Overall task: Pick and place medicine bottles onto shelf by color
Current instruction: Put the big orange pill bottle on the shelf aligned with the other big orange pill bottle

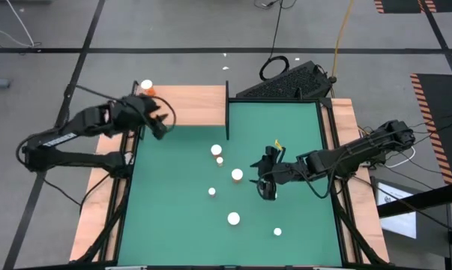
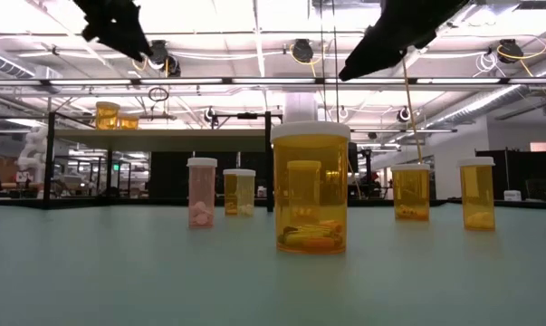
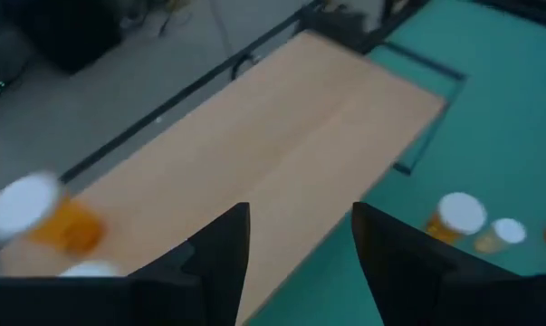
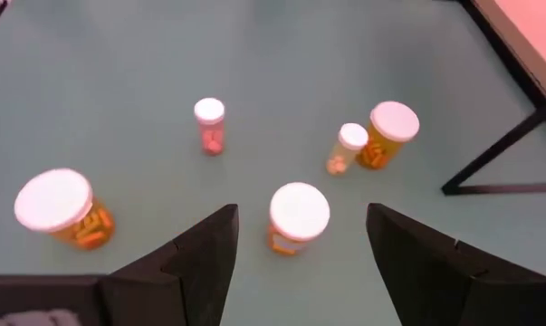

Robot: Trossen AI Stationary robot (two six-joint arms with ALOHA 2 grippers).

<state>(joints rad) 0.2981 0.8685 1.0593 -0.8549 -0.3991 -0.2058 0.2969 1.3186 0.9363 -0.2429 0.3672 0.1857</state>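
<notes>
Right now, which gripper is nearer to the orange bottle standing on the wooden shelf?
Left. The left gripper hangs over the shelf, close beside the orange bottle. The right gripper is far off over the green mat, among the other bottles.

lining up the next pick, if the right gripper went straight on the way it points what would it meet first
Most likely the white-capped orange bottle standing between the open fingers of the right gripper, with nothing in front of it. Depth is hard to judge, so it may still sit well below.

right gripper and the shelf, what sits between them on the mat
High view: two white-capped bottles, one large and one small, stand between the open right gripper and the shelf.
</notes>
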